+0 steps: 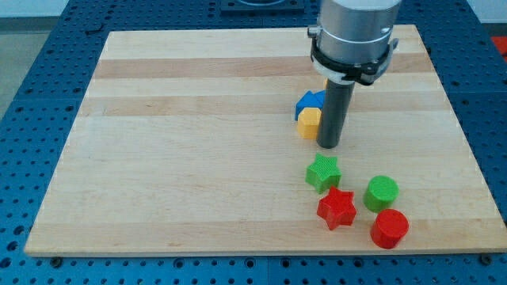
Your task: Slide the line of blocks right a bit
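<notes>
My tip (329, 146) rests on the wooden board (198, 158), right of centre. A yellow block (308, 122) sits just left of the rod, touching or nearly touching it. A blue block (310, 101) sits directly above the yellow one, partly hidden by the rod. Below my tip lies a green star (323, 172). A red star (337, 208) is below it and slightly right. A green cylinder (382, 192) and a red cylinder (389, 228) sit to the right of the stars.
The arm's grey wrist (353, 36) hangs over the board's upper right. A blue perforated table (32, 95) surrounds the board on all sides.
</notes>
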`<action>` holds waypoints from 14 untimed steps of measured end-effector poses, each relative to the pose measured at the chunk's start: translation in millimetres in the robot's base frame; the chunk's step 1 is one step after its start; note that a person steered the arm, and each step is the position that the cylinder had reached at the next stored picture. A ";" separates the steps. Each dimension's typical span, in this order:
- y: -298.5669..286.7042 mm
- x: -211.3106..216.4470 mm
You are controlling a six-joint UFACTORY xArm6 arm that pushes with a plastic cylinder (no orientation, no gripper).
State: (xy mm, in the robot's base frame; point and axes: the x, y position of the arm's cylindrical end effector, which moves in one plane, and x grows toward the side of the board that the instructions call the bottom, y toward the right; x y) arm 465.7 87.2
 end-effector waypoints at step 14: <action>-79.3 -69.6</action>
State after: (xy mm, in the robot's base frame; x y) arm 396.1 7.9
